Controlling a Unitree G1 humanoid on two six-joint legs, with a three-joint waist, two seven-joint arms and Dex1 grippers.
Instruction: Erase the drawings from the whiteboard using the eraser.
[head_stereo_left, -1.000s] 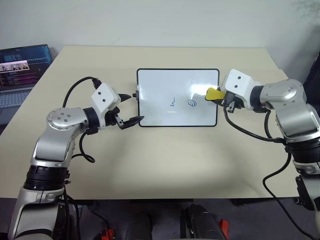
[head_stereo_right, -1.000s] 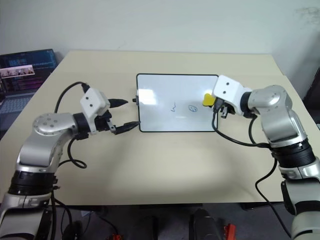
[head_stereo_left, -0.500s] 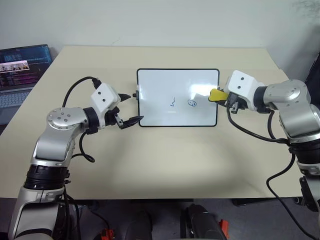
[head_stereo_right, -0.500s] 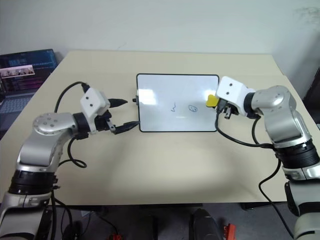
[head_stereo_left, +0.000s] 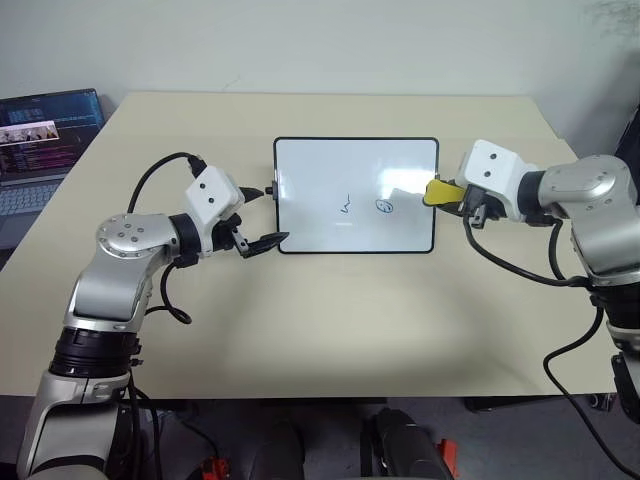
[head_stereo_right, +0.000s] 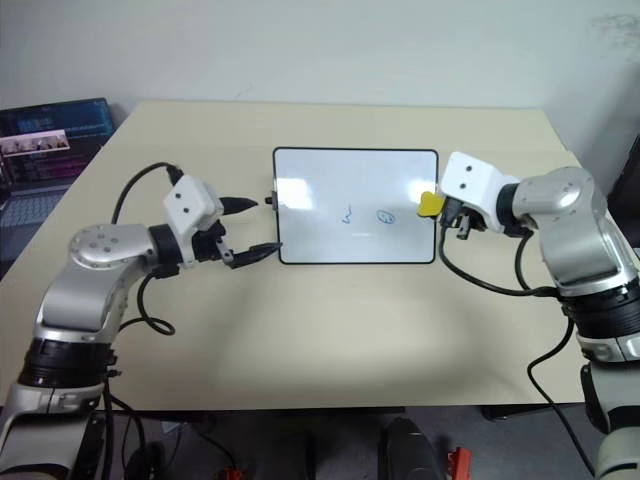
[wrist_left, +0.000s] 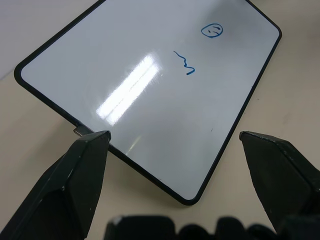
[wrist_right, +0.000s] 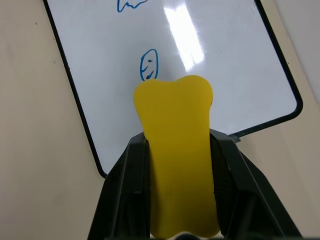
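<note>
right gripper (wrist_right: 175, 165) clamped on eraser (wrist_right: 176, 160) at whiteboard (head_stereo_left: 330, 165) right edge | left gripper (wrist_left: 175, 145) fingers apart | squiggle (head_stereo_left: 345, 205), blob (head_stereo_left: 383, 207) unerased

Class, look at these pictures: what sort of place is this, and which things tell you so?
Probably an office or lab workspace: a plain beige table, an open laptop at its side, and a small whiteboard laid flat.

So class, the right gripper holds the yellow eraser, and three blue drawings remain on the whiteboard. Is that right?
Not quite. Two drawings remain on the whiteboard, not three: a squiggle and a small round face, as the left eye view shows. The right gripper does hold the yellow eraser.
</note>
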